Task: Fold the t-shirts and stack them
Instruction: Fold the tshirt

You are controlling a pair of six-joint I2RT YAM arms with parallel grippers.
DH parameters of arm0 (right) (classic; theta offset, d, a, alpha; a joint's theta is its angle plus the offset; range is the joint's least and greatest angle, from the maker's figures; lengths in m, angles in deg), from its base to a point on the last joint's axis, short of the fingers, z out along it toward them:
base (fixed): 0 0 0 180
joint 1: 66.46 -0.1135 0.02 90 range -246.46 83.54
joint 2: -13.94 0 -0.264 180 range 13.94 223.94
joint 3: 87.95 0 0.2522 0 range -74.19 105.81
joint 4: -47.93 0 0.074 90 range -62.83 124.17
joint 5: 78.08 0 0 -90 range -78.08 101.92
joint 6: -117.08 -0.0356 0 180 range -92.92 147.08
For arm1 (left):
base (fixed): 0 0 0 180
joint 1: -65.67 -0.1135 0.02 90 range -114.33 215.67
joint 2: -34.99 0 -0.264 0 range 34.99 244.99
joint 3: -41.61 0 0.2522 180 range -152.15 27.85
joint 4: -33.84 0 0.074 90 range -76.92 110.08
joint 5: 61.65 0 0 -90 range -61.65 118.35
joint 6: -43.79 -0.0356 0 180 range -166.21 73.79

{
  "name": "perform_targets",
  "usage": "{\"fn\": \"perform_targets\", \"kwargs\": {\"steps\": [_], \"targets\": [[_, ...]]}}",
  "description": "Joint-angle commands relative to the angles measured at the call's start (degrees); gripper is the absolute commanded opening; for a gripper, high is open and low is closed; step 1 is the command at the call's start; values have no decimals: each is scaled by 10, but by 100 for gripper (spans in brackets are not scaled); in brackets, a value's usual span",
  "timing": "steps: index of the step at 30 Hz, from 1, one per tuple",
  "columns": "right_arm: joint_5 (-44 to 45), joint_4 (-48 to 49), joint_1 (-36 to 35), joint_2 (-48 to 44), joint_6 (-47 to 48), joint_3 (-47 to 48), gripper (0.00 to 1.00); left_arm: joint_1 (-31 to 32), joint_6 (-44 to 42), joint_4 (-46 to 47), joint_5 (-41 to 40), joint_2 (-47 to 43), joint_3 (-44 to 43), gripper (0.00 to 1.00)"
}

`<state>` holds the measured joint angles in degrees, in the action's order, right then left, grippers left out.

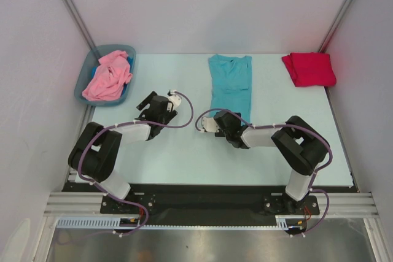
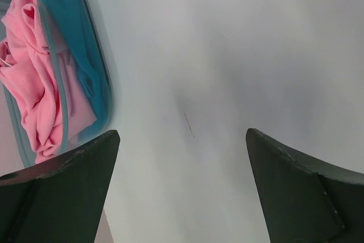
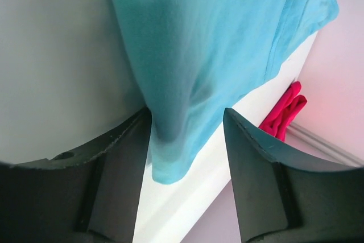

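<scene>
A teal t-shirt (image 1: 230, 84) lies folded into a long strip at the middle of the table's far side. Its near end (image 3: 216, 38) hangs loosely between the fingers of my right gripper (image 1: 228, 116) (image 3: 187, 115), brushing the left finger; the jaws stand apart, so this gripper is open. A red t-shirt (image 1: 309, 69) (image 3: 284, 112) lies folded at the far right corner. A pink t-shirt (image 1: 107, 77) (image 2: 34, 83) is crumpled in the bin. My left gripper (image 1: 146, 104) (image 2: 182, 135) is open over bare table, right of the bin, with nothing between its fingers.
The grey-blue plastic bin (image 1: 83, 84) (image 2: 105, 92) stands at the far left by the side wall. White walls enclose the table (image 1: 184, 151) on the left, back and right. Both arm bases sit on the black rail at the near edge.
</scene>
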<state>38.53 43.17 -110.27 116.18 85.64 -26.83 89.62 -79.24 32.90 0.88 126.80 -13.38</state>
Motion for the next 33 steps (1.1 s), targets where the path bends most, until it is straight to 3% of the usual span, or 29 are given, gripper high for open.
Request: {"fn": "perform_targets", "kwargs": {"steps": [1,21,24,25,27,28,33], "targets": [[-45,-72,-18,5,-29,-15,61,-3,-2,15,-9,-15,-3,100],[-47,-52,-59,64,-20,-3,54,-3,-4,18,-10,-18,-2,100],[-53,-49,-45,67,-20,-6,45,-3,-7,19,-10,-20,1,100],[-57,-51,-36,70,-20,-5,27,-3,-7,19,-11,-20,2,100],[-56,-53,-29,74,-19,-4,4,-2,-8,19,-10,-19,0,100],[-57,-54,-27,72,-21,-4,0,-3,-7,19,-10,-17,0,100],[-61,-59,-26,52,-25,-4,0,-3,-7,19,-11,-15,-2,100]]}}
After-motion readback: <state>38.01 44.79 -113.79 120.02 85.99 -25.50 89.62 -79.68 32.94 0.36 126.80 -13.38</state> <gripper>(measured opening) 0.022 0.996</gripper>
